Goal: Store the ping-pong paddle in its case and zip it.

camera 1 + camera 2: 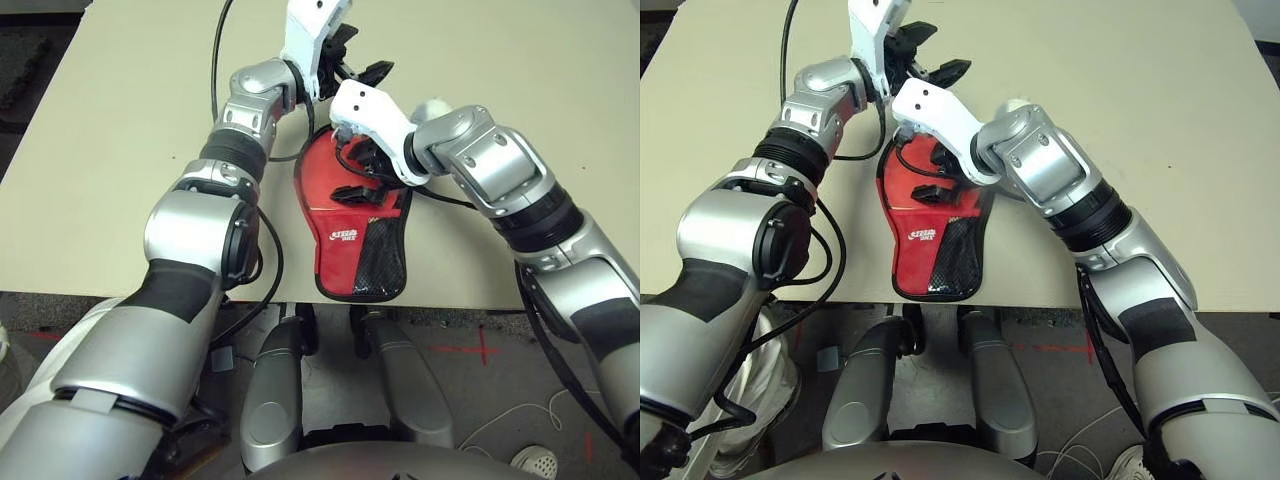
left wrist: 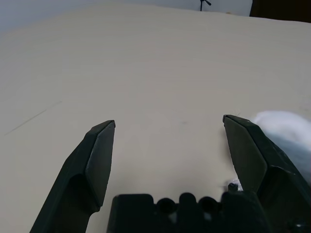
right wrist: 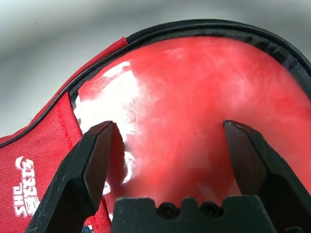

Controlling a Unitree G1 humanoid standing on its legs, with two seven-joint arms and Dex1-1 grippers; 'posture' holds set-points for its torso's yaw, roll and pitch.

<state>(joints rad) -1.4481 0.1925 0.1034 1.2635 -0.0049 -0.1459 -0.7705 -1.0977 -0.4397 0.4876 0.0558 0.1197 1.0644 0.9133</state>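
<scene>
The red fabric case (image 1: 355, 245) lies flat on the table, its black mesh pocket end at the front edge. My right gripper (image 1: 358, 172) hovers open just over the case's round end. In the right wrist view its two fingers (image 3: 92, 160) straddle a glossy red round face, the ping-pong paddle (image 3: 194, 102) under the case's clear panel, ringed by black zip trim (image 3: 209, 25). The paddle's handle is hidden. My left gripper (image 1: 362, 55) is raised beyond the case's far end, open and holding nothing, pointing at bare table (image 2: 146, 63).
A pale fuzzy pouch (image 1: 432, 105) lies behind my right wrist, also beside the right finger in the left wrist view (image 2: 282, 126). Black cables (image 1: 215, 60) loop along my left arm. The beige table (image 1: 120, 130) stretches wide to the left and far side.
</scene>
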